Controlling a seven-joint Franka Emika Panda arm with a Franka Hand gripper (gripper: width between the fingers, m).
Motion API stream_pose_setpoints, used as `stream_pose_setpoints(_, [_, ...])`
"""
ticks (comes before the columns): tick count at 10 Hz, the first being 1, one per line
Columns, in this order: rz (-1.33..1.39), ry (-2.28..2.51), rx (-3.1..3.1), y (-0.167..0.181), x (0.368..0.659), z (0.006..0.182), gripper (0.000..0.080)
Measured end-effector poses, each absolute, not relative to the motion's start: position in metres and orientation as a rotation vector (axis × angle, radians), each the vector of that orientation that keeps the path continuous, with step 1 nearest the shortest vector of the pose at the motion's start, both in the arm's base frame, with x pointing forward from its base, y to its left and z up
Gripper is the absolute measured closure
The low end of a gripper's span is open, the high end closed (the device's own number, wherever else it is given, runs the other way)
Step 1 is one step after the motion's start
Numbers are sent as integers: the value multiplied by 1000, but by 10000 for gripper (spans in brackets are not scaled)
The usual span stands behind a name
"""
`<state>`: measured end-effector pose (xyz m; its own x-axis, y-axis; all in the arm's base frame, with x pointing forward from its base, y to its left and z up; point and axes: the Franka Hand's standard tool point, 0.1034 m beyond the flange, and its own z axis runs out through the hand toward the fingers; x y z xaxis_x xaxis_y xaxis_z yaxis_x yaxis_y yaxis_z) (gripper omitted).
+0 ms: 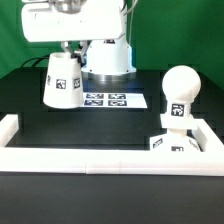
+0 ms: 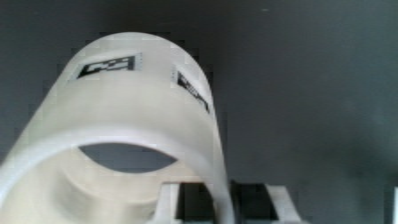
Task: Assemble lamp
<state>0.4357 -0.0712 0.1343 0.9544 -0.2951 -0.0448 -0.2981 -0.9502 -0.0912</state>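
No words or numbers are legible; only black-and-white square tags mark the matte white cone-shaped shade [image 1: 62, 80], round white bulb [image 1: 182, 92] and flat white marker board [image 1: 110, 100].

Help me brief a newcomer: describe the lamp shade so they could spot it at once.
Start at the marker board on the black table. To its left in the exterior view, under the gripper, is the shade: a white truncated cone with a tag. The bulb is round, unlike it.

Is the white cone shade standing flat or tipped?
Neither: the shade is held off the table by the gripper.
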Motion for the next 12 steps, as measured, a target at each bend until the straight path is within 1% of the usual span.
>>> stream_pose_setpoints(2, [61,550,-2977,-42,455,161,752])
stream_pose_setpoints(4, [66,663,-2954,-15,478,183,752])
stream_pose_setpoints(5, [48,656,-2957,-9,487,187,752])
stream_pose_setpoints(6, [34,653,-2963,-10,488,182,752])
stream_pose_setpoints(10, [40,654,-2964,-10,487,181,752])
stream_pose_setpoints(11, [44,657,-2961,-8,487,183,752])
stream_pose_setpoints(12, [79,650,-2950,3,491,198,752])
